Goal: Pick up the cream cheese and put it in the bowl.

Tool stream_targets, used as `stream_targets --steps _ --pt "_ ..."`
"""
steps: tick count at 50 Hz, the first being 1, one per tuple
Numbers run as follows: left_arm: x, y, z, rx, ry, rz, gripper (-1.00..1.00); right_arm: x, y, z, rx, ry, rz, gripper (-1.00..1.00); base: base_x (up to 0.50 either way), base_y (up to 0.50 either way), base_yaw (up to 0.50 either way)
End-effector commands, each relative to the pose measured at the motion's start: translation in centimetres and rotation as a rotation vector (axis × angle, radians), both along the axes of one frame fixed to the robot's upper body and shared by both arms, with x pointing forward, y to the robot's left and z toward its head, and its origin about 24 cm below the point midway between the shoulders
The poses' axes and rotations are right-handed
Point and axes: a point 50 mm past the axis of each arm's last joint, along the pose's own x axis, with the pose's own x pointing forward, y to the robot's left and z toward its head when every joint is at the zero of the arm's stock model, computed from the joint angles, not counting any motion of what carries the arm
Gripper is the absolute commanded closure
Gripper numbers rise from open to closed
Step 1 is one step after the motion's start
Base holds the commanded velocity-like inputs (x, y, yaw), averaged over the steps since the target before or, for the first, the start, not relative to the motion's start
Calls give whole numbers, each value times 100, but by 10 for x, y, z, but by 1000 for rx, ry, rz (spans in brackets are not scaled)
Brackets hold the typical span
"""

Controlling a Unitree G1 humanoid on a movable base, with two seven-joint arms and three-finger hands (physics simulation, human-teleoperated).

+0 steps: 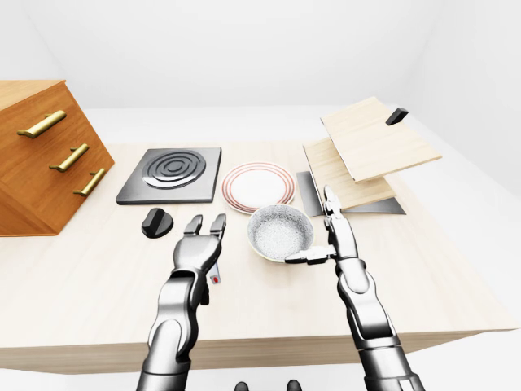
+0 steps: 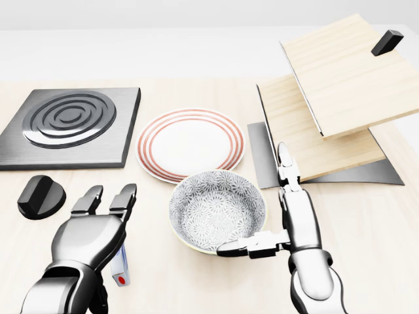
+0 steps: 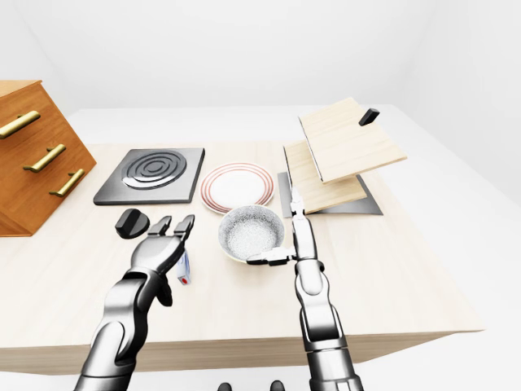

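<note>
The left hand (image 2: 91, 232) hovers over the small white cream cheese pack (image 2: 119, 265) with its fingers spread and not wrapped round it, apparently lined up for a grasp from above; whether the thumb already touches the pack is hidden under the palm. The pack lies on the pale wooden surface (image 2: 366, 222) just left of the patterned grey-white ceramic bowl (image 2: 217, 210), so the carry into the bowl looks short. Only a sliver of the pack shows: white with bluish edging and a small red dot at its lower end, looks flat and thin, likely needs a pinch on its sides. The right hand (image 2: 262, 222) is open and empty, one finger pointing up and another stretched sideways along the bowl's lower rim, possibly steadying it; contact cannot be told. A red-striped white plate (image 2: 190, 144) sits above the bowl, a black round knob (image 2: 40, 196) lies left of the left hand, near it but apart.
</note>
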Motion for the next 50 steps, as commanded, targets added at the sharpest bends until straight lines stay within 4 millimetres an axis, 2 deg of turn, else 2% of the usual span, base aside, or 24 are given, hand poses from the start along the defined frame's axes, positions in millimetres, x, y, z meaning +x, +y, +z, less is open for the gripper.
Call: stream_targets --steps 1,3,5,14,32,35,36,37,38,39,42,43,50 --pt "2 -3 -12 26 40 -9 -100 1 1 4 4 -14 4 -100 0 0 0" --pt "2 -4 -15 33 60 -11 -100 1 1 4 4 -14 3 -100 0 0 0" --pt "2 -5 -20 41 66 -15 -78 1 1 3 4 -12 2 -100 0 0 0" --pt "5 -11 -40 66 114 -33 -99 1 2 2 2 -7 3 -100 0 0 0" --pt "9 -14 -57 89 159 -47 -100 1 1 1 6 -5 0 -100 0 0 0" --pt "9 -15 -58 93 164 -51 -68 1 0 1 7 -4 -1 -100 0 0 0" --pt "9 -15 -58 94 165 -52 -25 1 0 1 7 -3 -1 -100 0 0 0" --pt "9 -15 -58 94 166 -53 -25 1 0 1 7 -3 -1 -100 0 0 0" --pt "9 -15 -59 94 166 -54 -7 2 0 1 8 -1 -2 -100 0 0 0" --pt "9 -16 -58 98 165 -56 25 2 0 1 8 -2 -2 -100 0 0 0" --pt "8 -16 -59 97 171 -56 86 1 0 2 8 -6 -1 -100 0 0 0" --pt "8 -15 -60 99 172 -54 100 1 0 2 8 -6 0 -100 0 0 0" --pt "8 -12 -63 104 181 -46 100 0 1 1 6 -4 0 -100 0 0 0"
